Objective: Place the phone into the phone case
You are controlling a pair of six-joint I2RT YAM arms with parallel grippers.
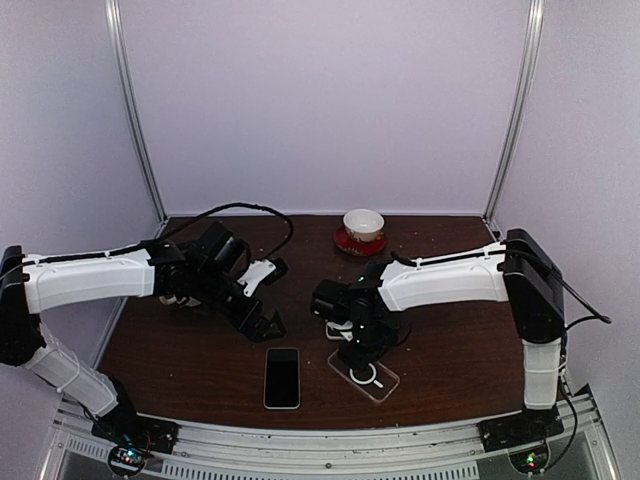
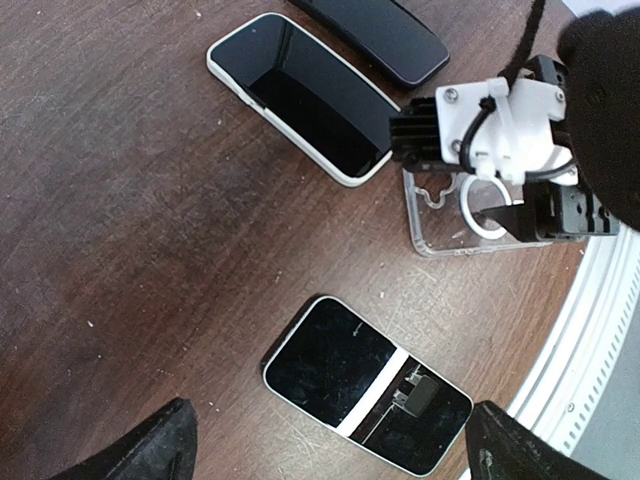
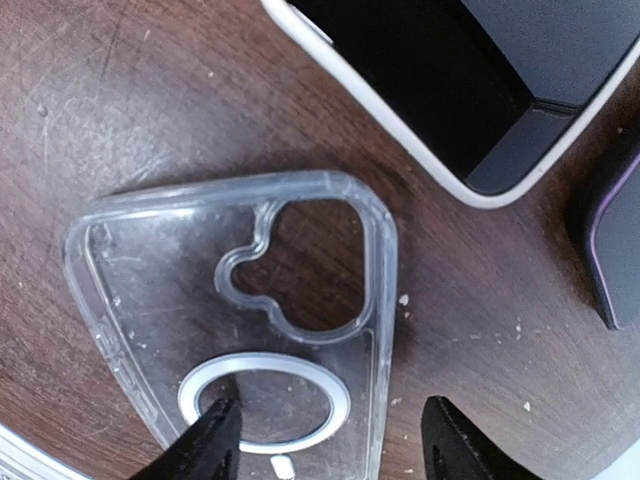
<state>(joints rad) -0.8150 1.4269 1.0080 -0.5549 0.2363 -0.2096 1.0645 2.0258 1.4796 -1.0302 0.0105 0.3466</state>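
A black-screened phone (image 1: pixel 282 377) with a pale rim lies flat near the table's front edge. In the left wrist view the phone (image 2: pixel 365 385) lies between and below my open fingers. My left gripper (image 1: pixel 264 323) (image 2: pixel 335 447) hovers above it, open and empty. The clear phone case (image 1: pixel 366 378) (image 2: pixel 438 218) lies flat to the phone's right, hollow side up. My right gripper (image 1: pixel 358 352) (image 3: pixel 325 442) is open low over the case (image 3: pixel 150 290). One fingertip (image 3: pixel 208 445) is over the case's white ring, the other (image 3: pixel 458 440) is outside its long edge.
A second white-rimmed phone (image 2: pixel 300 95) (image 3: pixel 440 100) and a dark phone or case (image 2: pixel 378 30) (image 3: pixel 612 250) lie just behind the clear case, mostly under the right arm in the top view. A cup on a red saucer (image 1: pixel 362 228) stands at the back.
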